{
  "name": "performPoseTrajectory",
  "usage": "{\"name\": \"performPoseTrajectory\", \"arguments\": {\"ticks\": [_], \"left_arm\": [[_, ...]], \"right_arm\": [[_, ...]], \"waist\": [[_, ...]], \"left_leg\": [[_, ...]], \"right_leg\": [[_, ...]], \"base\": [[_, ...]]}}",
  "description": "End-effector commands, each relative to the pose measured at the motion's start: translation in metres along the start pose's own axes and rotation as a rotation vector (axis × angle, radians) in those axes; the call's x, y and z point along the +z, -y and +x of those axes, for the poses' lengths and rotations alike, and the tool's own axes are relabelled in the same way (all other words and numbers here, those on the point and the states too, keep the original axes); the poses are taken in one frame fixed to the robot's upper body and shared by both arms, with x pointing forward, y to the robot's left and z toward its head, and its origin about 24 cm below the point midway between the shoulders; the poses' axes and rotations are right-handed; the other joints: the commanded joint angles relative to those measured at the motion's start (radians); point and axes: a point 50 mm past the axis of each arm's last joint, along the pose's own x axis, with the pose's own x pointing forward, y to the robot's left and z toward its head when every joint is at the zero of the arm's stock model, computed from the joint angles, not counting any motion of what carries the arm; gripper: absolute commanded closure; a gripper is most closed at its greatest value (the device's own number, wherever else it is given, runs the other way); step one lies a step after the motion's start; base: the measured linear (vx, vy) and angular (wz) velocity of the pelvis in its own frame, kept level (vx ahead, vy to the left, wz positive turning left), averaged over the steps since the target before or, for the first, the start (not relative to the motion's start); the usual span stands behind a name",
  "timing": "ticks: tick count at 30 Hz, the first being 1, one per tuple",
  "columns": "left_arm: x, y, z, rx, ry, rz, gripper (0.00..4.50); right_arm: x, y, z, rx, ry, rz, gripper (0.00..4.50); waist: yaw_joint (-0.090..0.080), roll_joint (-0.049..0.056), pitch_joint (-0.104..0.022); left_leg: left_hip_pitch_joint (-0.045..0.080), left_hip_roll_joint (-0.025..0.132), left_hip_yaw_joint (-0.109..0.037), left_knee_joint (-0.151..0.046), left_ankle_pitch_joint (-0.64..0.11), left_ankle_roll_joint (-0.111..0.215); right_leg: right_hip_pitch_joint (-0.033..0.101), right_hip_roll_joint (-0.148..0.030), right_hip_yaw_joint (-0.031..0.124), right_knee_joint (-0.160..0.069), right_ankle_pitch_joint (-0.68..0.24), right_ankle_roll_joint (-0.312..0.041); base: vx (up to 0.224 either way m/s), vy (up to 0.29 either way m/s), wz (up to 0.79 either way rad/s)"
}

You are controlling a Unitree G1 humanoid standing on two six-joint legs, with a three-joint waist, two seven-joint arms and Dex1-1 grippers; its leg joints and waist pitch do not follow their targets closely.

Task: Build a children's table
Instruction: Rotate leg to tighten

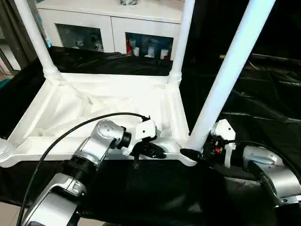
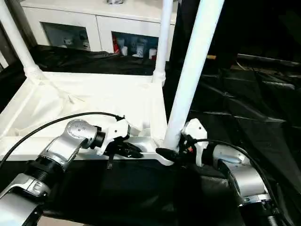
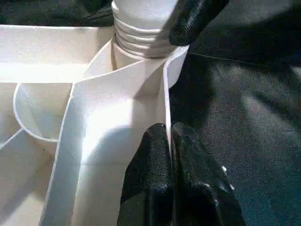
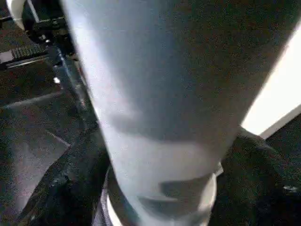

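Three upright legs [image 1: 225, 80] are hemming the upturned tabletop [image 1: 94, 108]; its ribbed middle between them is lying open.

Place: we read this as an indoor robot test or demo room.
Work surface: we see a large table draped in crinkled black cloth [image 1: 263, 103].
Backdrop: we see a white cabinet with glass doors [image 1: 113, 23] holding small bottles and figures [image 1: 143, 47].

No readable text, label, brand, number or sign anywhere; items behind the cabinet's [image 1: 113, 26] glass doors too small and blurred to make out.
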Motion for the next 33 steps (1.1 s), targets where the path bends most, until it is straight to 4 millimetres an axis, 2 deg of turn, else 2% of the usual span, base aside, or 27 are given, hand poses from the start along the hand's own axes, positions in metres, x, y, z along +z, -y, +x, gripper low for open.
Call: {"name": "performPoseTrajectory", "arguments": {"ticks": [1,5,14,17,21,22,23,24,25,28,29,33], "left_arm": [[0.011,0.005,0.006,-0.05,0.072,0.028,4.5],[0.01,0.005,0.005,-0.05,0.067,0.027,4.5],[0.01,0.004,0.005,-0.039,0.064,0.024,4.5],[0.01,-0.008,0.012,0.112,0.055,-0.025,4.5],[0.014,-0.017,0.018,0.228,0.065,-0.061,4.5],[0.016,-0.024,0.027,0.316,0.044,-0.088,4.5],[0.019,-0.028,0.034,0.366,0.036,-0.107,4.5],[0.022,-0.031,0.041,0.422,0.033,-0.132,4.5],[0.023,-0.032,0.042,0.432,0.034,-0.136,4.5],[0.027,-0.033,0.051,0.462,0.035,-0.16,4.5],[0.029,-0.033,0.055,0.475,0.03,-0.16,4.5],[0.034,-0.03,0.068,0.467,0.027,-0.132,4.5]], "right_arm": [[0.0,-0.001,0.003,0.028,-0.034,-0.045,1.31],[-0.002,-0.001,0.004,0.027,-0.048,-0.056,1.72],[-0.005,-0.001,0.004,0.014,-0.043,-0.042,1.83],[-0.014,0.004,0.008,-0.124,-0.018,0.05,1.83],[-0.019,0.011,0.014,-0.273,-0.005,0.104,1.84],[-0.025,0.015,0.022,-0.418,0.001,0.172,1.84],[-0.028,0.016,0.028,-0.495,0.003,0.212,1.84],[-0.031,0.017,0.033,-0.588,0.004,0.254,1.84],[-0.032,0.018,0.034,-0.606,0.005,0.259,1.84],[-0.032,0.018,0.042,-0.68,0.02,0.321,1.84],[-0.032,0.018,0.045,-0.716,0.03,0.344,1.84],[-0.023,0.014,0.066,-0.742,0.064,0.378,1.84]], "waist": [[-0.002,-0.019,-0.055],[-0.003,-0.02,-0.056],[-0.004,-0.02,-0.058],[-0.008,-0.017,-0.057],[-0.013,-0.019,-0.054],[-0.014,-0.019,-0.053],[-0.018,-0.016,-0.052],[-0.018,-0.018,-0.054],[-0.015,-0.02,-0.055],[-0.015,-0.018,-0.055],[-0.012,-0.015,-0.055],[-0.015,-0.009,-0.055]], "left_leg": [[0.009,0.041,-0.015,-0.065,-0.185,0.061],[0.009,0.04,-0.015,-0.063,-0.176,0.067],[0.009,0.04,-0.014,-0.06,-0.167,0.074],[0.009,0.039,-0.014,-0.061,-0.175,0.069],[0.012,0.037,-0.018,-0.065,-0.225,0.036],[0.011,0.036,-0.017,-0.066,-0.228,0.031],[0.018,0.035,-0.017,-0.066,-0.252,0.017],[0.016,0.033,-0.018,-0.066,-0.249,0.01],[0.018,0.034,-0.02,-0.067,-0.246,0.002],[0.019,0.033,-0.018,-0.066,-0.25,0.016],[0.015,0.032,-0.019,-0.067,-0.24,0.022],[0.016,0.033,-0.021,-0.071,-0.256,0.014]], "right_leg": [[0.046,-0.059,0.042,-0.068,-0.238,-0.202],[0.047,-0.057,0.042,-0.067,-0.231,-0.202],[0.048,-0.057,0.042,-0.064,-0.208,-0.212],[0.047,-0.054,0.041,-0.065,-0.209,-0.218],[0.044,-0.056,0.039,-0.077,-0.314,-0.19],[0.042,-0.056,0.04,-0.08,-0.336,-0.177],[0.033,-0.055,0.04,-0.085,-0.367,-0.172],[0.037,-0.056,0.039,-0.085,-0.372,-0.168],[0.037,-0.058,0.039,-0.086,-0.38,-0.159],[0.036,-0.056,0.041,-0.087,-0.345,-0.164],[0.04,-0.056,0.041,-0.086,-0.334,-0.16],[0.038,-0.055,0.04,-0.09,-0.342,-0.152]], "base": [[0.0,0.0,0.0],[0.0,0.0,0.0],[0.0,0.0,0.0],[0.0,0.0,0.0],[0.0,0.0,0.0],[0.0,0.0,0.0],[0.0,0.0,0.0],[0.0,0.0,0.0],[0.0,0.0,0.0],[0.0,0.0,0.0],[0.0,0.0,0.0],[0.0,0.0,0.0]]}}
